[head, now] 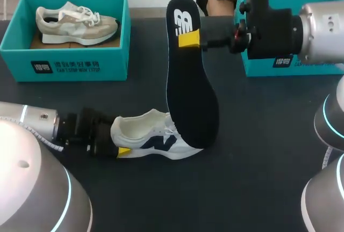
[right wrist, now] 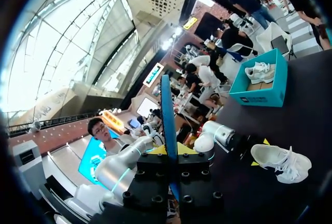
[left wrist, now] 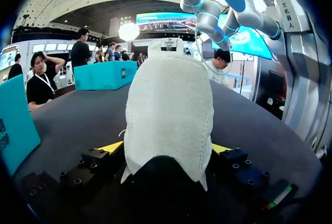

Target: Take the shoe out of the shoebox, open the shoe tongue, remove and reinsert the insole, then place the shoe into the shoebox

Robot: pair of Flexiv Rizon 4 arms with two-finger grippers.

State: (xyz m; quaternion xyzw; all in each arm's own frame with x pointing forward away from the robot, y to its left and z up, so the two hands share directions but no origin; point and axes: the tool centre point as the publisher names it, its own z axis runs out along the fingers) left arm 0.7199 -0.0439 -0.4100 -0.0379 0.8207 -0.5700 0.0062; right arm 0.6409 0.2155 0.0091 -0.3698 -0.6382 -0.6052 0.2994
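A white shoe with a navy logo stands upright on the dark table. My left gripper is at its heel. In the left wrist view the heel fills the space between the wide-open fingers, a yellow tip on either side. My right gripper is shut on the heel end of a dark navy insole, which hangs down with its toe by the shoe's laces. From the right wrist the insole shows edge-on between the gripper fingers, the shoe on the table beyond.
A teal shoebox at the back left holds a second, beige shoe. Another teal shoebox stands at the back right, mostly behind my right arm. Bare dark table lies in front of the shoe.
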